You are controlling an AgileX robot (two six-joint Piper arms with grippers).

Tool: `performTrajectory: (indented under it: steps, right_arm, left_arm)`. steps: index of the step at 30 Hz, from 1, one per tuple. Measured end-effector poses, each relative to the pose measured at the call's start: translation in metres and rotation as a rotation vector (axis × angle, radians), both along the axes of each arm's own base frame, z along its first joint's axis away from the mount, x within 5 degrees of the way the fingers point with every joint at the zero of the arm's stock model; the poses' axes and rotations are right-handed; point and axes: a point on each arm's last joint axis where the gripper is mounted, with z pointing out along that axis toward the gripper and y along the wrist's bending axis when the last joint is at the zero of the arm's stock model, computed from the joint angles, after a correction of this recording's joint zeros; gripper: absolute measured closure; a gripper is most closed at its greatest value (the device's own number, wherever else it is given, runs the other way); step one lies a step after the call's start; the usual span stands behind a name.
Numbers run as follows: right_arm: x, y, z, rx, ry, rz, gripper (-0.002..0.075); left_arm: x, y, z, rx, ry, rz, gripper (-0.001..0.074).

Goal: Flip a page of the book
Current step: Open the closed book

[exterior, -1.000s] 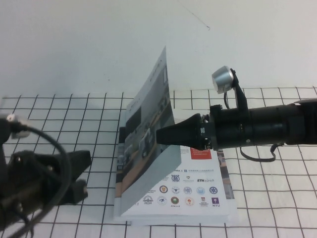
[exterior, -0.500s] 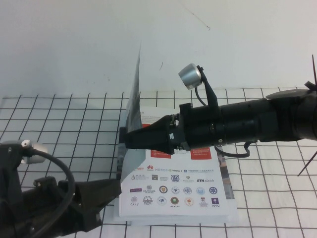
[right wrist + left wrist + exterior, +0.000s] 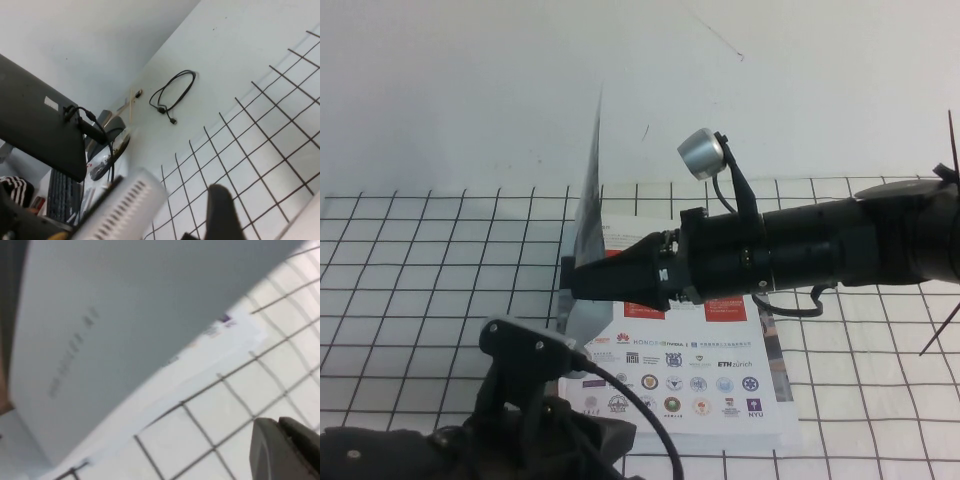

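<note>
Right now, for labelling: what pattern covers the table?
Black grid lines on white table, clearest in the high view.

The high view looks down from the robot's own side onto the gridded table (image 3: 410, 260), with plain white tabletop beyond the grid; the left arm crowds its near bottom edge and the right arm reaches in from the right. The left wrist view sits very near the book (image 3: 190, 365), filled mostly by the raised page (image 3: 110, 315) – one tip of the left claw (image 3: 285, 450) shows at a corner. The right wrist view faces away over the grid towards a black cable (image 3: 172, 95) and a monitor (image 3: 40, 120), with a finger of the right claw (image 3: 222, 212) in the foreground. All three views share the black-lined grid – the book shows in the high view (image 3: 700, 370) too.
</note>
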Motion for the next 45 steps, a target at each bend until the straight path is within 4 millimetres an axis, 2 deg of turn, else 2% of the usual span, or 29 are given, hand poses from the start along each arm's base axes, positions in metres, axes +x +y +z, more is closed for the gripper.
performTrajectory:
  steps: [3,9,16,28,32,38,41,45]
  right_arm:
    - [-0.002,0.003,0.0,0.0,0.0,0.009,0.0325]
    - [-0.008,0.009,0.0,0.005,0.002,0.037,0.0325]
    - [-0.007,0.01,0.006,0.027,0.015,0.044,0.0325]
    - [-0.007,0.02,0.046,0.14,-0.101,0.18,0.0325]
    - [0.0,0.015,0.055,0.137,-0.151,0.184,0.0341]
    - [0.019,-0.014,0.048,0.047,-0.191,0.15,0.0442]
    - [0.024,-0.026,0.039,-0.054,-0.201,0.149,0.0539]
    - [0.03,-0.032,0.017,-0.283,-0.183,0.117,0.0671]
  left_arm:
    - [0.009,-0.006,-0.007,0.079,-0.003,0.081,0.0737]
    - [0.023,-0.013,-0.006,0.103,-0.011,0.156,0.0737]
    - [0.03,-0.007,-0.004,0.141,-0.04,0.274,0.0737]
    - [0.036,0.003,-0.003,0.123,-0.016,0.465,0.0737]
    - [0.037,0.005,-0.003,0.112,-0.005,0.499,0.0737]
    - [0.038,0.008,-0.003,0.078,0.018,0.584,0.0737]
    - [0.039,0.01,-0.003,0.055,0.033,0.633,0.0737]
    - [0.036,0.014,-0.009,0.019,0.085,0.695,0.0737]
